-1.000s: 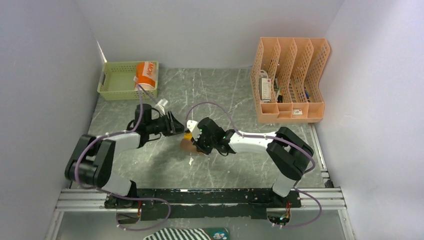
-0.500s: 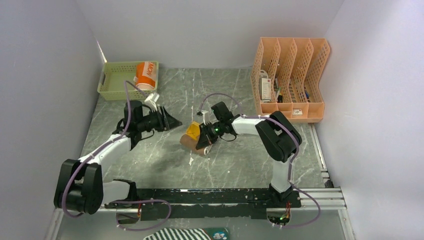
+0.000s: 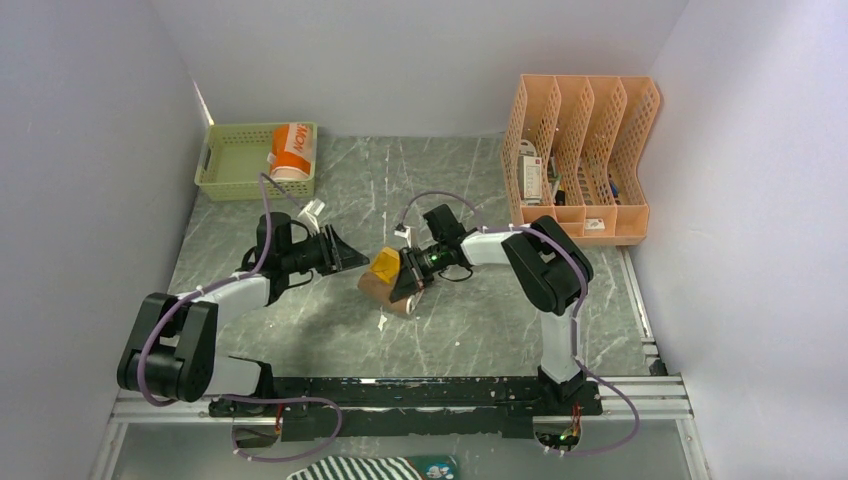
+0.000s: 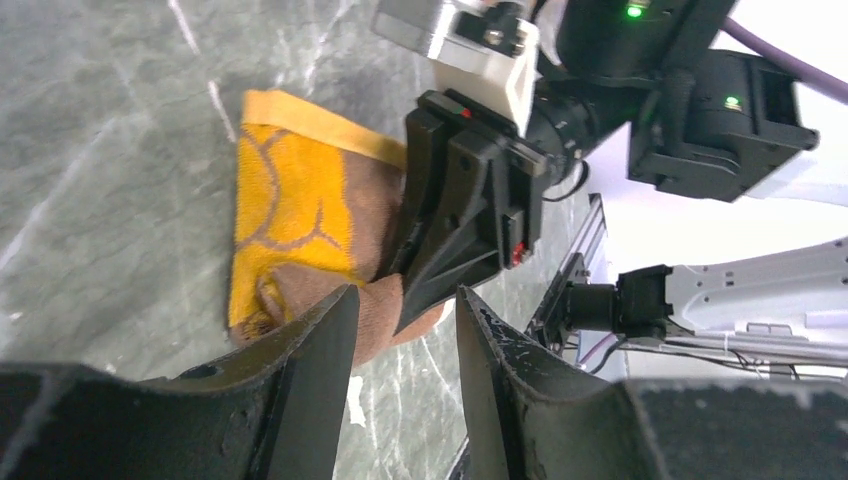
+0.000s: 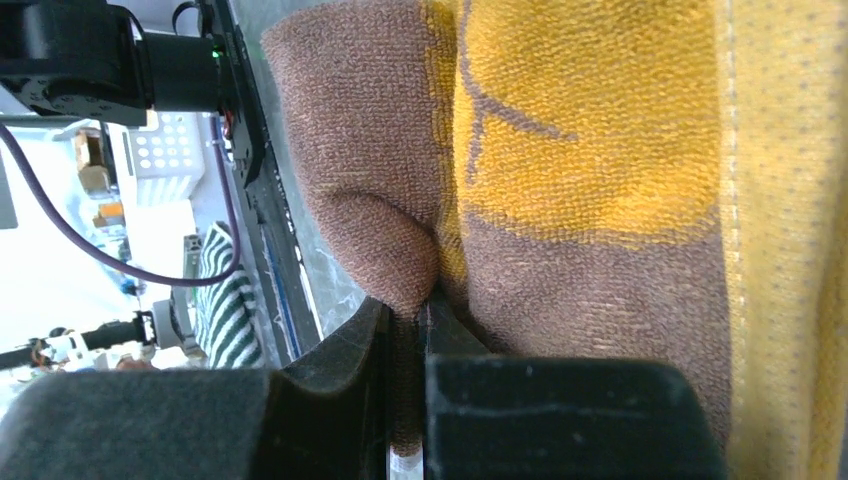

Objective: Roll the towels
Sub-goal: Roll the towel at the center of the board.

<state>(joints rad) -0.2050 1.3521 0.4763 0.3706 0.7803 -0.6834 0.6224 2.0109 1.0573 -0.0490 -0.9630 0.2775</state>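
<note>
The left claw [image 3: 345, 259] is sitting a little closer to the cloth than half a second ago, while the right arm is barely shifting. Near the middle of the grey marbled tabletop [image 3: 470, 330], the small yellow terry-cloth towel [image 3: 384, 266] with brown print is lying as a loose, half-made roll. Its brown end is bulging toward 6 o'clock, and a plain yellow hem is running along one edge. The right claw [image 3: 409, 282] is reaching in from 3 o'clock, its fingers [image 5: 335, 365] all but closed and pinching a fold of brown cloth. The left claw is hovering at 9 o'clock, jaws partly apart, gripping nothing, just short of the roll. Away at 11 o'clock, the rolled orange towel [image 3: 292, 148] with its white band is standing at the right end of the green plastic basket [image 3: 232, 160]. The right fingers are hiding the roll's edge beneath them, and the orange roll's lettering is only partly showing. A black-and-white striped cloth [image 3: 365, 468] is getting cut off at 6 o'clock.
</note>
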